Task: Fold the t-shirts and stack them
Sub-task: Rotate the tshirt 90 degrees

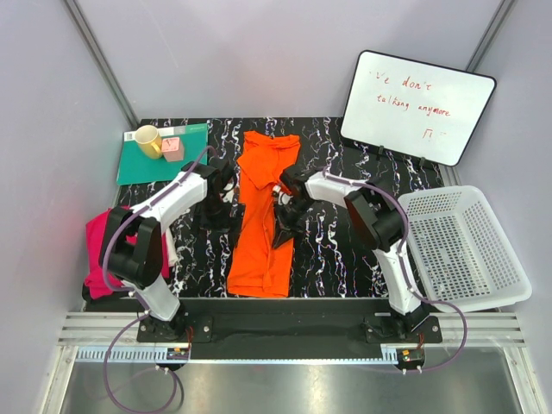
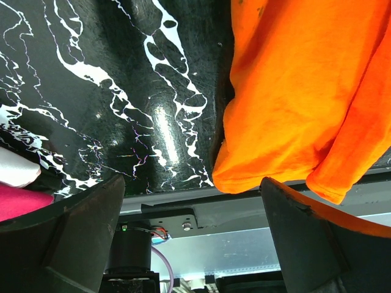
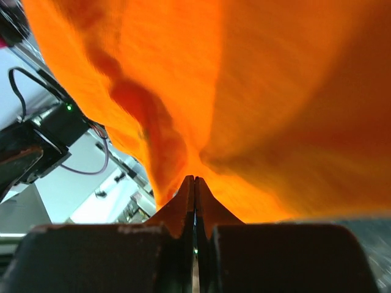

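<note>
Orange t-shirt (image 1: 255, 257), pinched in right gripper (image 3: 195, 180)

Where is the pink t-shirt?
In the top view, the pink t-shirt lies bunched at the table's left edge, beside the left arm, apart from the orange t-shirt at centre.

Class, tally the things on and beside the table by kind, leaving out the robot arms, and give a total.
t-shirts: 2, the orange t-shirt and the pink t-shirt
mug: 1
block: 1
mat: 1
whiteboard: 1
basket: 1
total: 7
</note>
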{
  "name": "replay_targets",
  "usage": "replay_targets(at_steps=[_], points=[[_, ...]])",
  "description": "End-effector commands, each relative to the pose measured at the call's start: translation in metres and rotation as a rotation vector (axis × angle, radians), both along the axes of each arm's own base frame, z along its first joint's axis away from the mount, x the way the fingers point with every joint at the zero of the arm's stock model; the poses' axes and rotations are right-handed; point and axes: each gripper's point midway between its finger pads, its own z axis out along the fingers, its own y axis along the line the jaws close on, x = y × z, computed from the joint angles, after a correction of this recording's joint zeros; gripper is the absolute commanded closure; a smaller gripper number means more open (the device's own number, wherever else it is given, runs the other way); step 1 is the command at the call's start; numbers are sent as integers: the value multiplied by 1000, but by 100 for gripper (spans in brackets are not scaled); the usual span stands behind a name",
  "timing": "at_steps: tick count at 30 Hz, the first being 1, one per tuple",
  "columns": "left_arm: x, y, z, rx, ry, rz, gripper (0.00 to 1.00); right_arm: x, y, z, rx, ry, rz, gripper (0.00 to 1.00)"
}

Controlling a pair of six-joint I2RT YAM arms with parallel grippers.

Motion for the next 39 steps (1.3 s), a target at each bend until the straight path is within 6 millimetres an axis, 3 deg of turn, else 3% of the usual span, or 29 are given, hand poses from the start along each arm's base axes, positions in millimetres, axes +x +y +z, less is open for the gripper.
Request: replay_targets(at_steps=[1,7,10,15,18,19,20,21,22,24,25,28,32,39], points=[[4,3,-4,9,-9,-14,1,-3,29,15,70,-10,54,100],[1,4,-11,11,4,-19,1,-4,55,35,144,-22,107,100],[-1,4,-15,11,14,-20,1,-8,53,42,148,-33,133,100],[-4,4,-19,8,18,-17,1,-8,24,41,54,-98,103,100],[-7,1,-22,-16,23,-7,1,-3,-8,38,-22,-124,25,100],[-6,-2,-22,-31,13,-4,1,-8,-22,37,-45,-129,2,97],[-8,-7,-21,-63,21,2,1,0,-32,38,-50,-137,-50,90],[-12,-8,-23,-73,29,7,1,0,-39,38,-58,-139,-72,72],[-10,-11,-21,-93,7,12,1,-6,-49,40,-64,-139,-91,69],[-15,-14,-21,-118,5,23,1,-7,-57,42,-58,-144,-110,57],[-12,-15,-18,-135,-23,29,1,-14,-62,43,-62,-144,-109,41],[-13,-16,-14,-171,-60,54,1,-27,-64,45,-28,-125,-126,21],[-22,-22,-19,-271,-47,95,1,-41,-60,37,26,-73,-176,20],[-53,-31,-50,-343,82,150,6,-68,-57,13,38,39,-129,21]])
